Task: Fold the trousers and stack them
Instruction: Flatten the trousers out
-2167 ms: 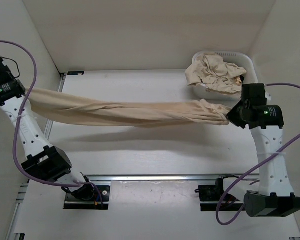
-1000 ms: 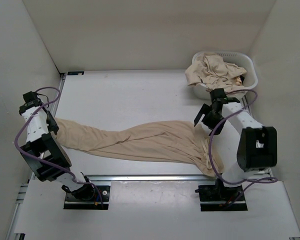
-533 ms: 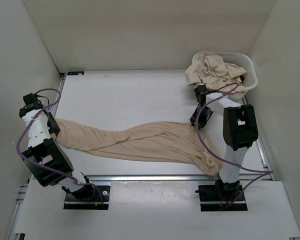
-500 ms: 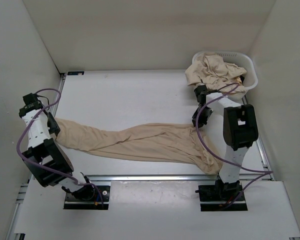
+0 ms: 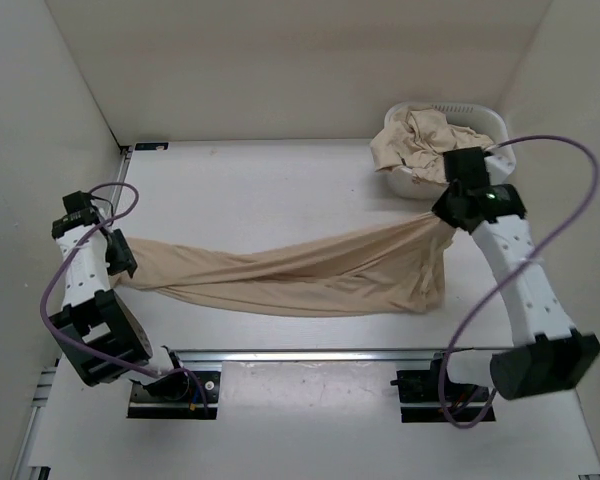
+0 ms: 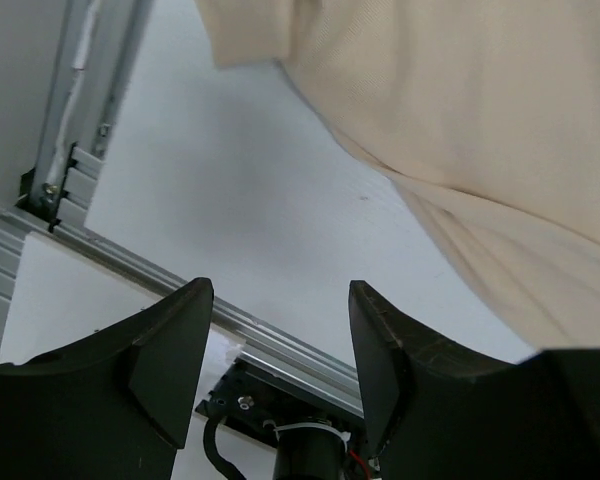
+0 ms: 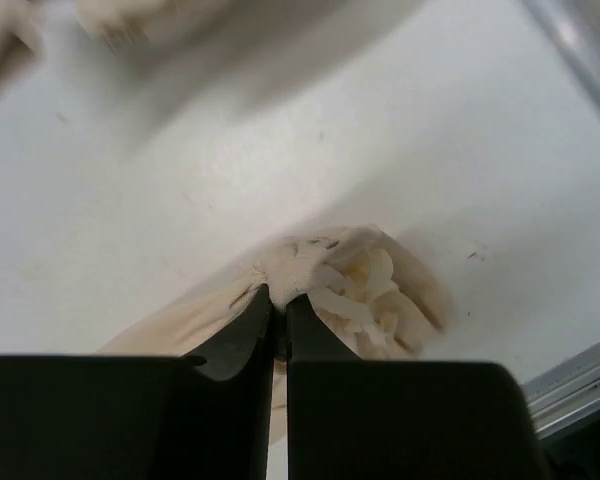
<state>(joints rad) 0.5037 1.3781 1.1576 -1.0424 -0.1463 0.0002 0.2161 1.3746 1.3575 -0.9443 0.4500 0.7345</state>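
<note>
Above the table (image 5: 260,190), the trousers (image 5: 310,275) were clamped in the right gripper (image 7: 279,295). The left gripper (image 6: 280,290) was spread, apparently empty.

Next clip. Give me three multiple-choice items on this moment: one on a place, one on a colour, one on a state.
1. Where does the basket stand?
A. At the far right corner of the table
B. At the near left corner
C. In the middle

2. What colour are the trousers?
A. Navy
B. Beige
C. Red

3. How do the right fingers stand?
A. Wide apart, holding nothing
B. Shut on the trousers
C. Shut on the basket's rim

Answers:
1 A, the top view shows it at the back right.
2 B, the cloth is pale beige in every view.
3 B, the right wrist view shows them pinched together on bunched cloth.
</note>
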